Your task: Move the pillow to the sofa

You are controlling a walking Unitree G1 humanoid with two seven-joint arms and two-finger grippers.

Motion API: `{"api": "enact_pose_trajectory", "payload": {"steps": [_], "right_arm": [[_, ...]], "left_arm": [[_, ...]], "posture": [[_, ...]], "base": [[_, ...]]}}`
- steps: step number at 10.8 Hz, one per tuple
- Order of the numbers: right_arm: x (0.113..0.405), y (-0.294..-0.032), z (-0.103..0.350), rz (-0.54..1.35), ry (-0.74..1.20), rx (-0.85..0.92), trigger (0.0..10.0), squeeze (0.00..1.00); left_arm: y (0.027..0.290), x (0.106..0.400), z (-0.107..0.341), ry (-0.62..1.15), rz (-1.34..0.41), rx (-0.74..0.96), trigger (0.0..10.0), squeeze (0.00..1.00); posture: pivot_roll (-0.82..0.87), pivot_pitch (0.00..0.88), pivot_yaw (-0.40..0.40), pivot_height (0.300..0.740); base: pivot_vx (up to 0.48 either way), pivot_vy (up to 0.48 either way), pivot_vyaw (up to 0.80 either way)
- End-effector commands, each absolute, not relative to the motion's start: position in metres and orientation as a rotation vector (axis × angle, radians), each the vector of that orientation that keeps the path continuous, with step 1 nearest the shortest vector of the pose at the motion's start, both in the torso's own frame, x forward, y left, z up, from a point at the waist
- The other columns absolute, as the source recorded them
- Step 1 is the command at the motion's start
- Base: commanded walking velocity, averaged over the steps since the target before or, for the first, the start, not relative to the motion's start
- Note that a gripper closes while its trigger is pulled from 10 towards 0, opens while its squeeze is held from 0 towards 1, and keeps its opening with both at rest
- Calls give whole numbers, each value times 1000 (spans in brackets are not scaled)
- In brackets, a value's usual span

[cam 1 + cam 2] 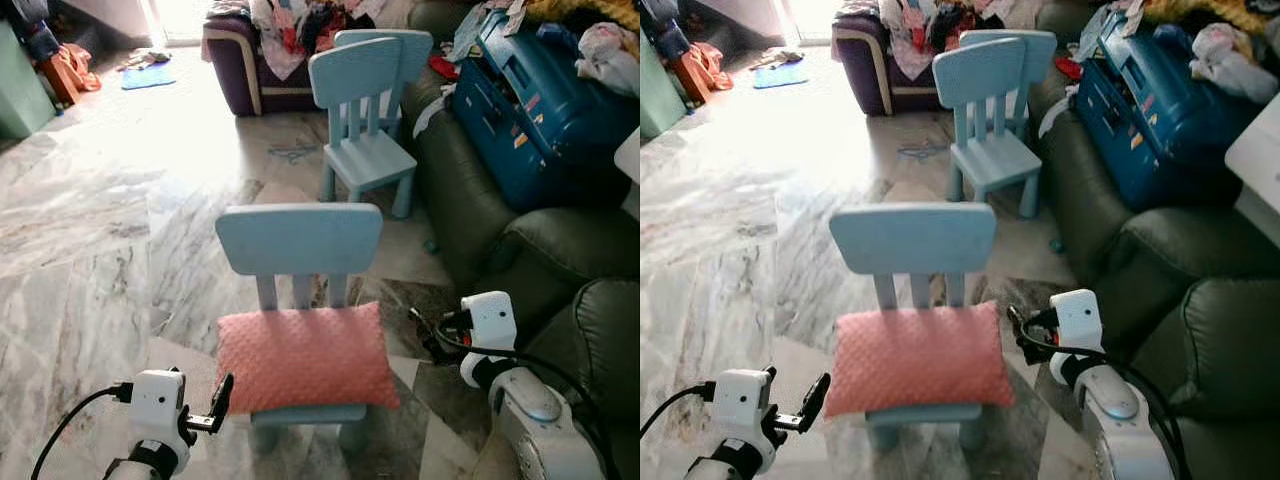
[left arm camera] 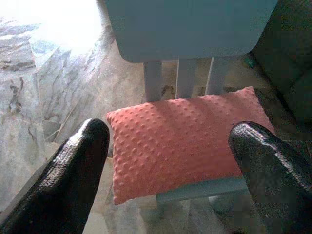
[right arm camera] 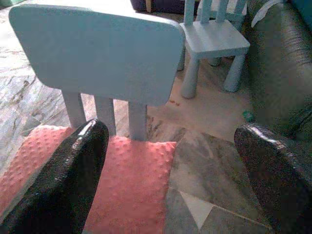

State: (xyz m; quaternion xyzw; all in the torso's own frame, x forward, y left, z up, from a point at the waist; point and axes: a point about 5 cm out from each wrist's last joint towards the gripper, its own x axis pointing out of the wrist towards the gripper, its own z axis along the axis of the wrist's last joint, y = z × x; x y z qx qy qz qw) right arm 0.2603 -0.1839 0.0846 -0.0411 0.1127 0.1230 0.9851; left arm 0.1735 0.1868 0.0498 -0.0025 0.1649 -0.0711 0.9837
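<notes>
A salmon-pink dotted pillow (image 1: 305,355) lies flat on the seat of a small light-blue child's chair (image 1: 300,240) right in front of me. My left gripper (image 2: 171,130) hovers low at the pillow's near left corner, open, with nothing between its fingers (image 2: 83,161). At the pillow's right edge my right gripper (image 3: 170,130) is open as well, pointing past the chair's back. The dark green leather sofa (image 1: 520,250) runs along the right side, close to my right arm.
A blue suitcase (image 1: 540,110) and loose clothes cover the sofa's far seats. A second light-blue chair (image 1: 365,110) stands behind the first. A purple armchair (image 1: 240,60) heaped with clothes is at the back. Marble floor spreads out to the left.
</notes>
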Motion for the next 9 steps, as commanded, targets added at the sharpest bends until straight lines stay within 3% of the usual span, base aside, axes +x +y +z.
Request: {"api": "enact_pose_trajectory", "payload": {"steps": [1,9], "right_arm": [[257,-183,86,255,228,-84,10000,0],[254,-180,85,272,238,-94,10000,0]], "left_arm": [[188,170,49,349,-136,7,10000,0],[185,166,48,363,-137,4,10000,0]], "posture": [[-174,154,22,656],[-171,172,18,537]], "base": [[0,0,0],[0,0,0]]}}
